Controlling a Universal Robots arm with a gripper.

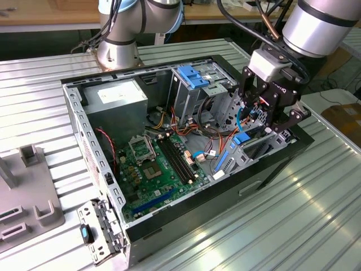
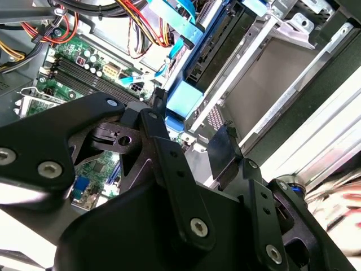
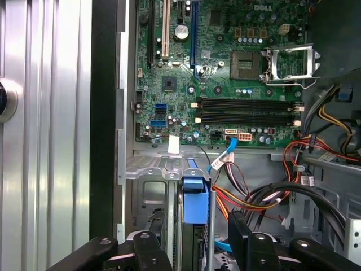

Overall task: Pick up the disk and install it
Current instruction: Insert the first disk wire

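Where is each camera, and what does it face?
Exterior view: off the arm, looking down into the open case; arm and gripper show.
Second wrist view: on the arm, facing the drive bay past the gripper.
First wrist view: on the arm, facing the board past the gripper.
Both wrist views share gripper, board, blue tab.

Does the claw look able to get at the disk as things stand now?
Probably yes. The open claw straddles the blue edge of the disk in the drive cage; the cables lie beside it, not between.
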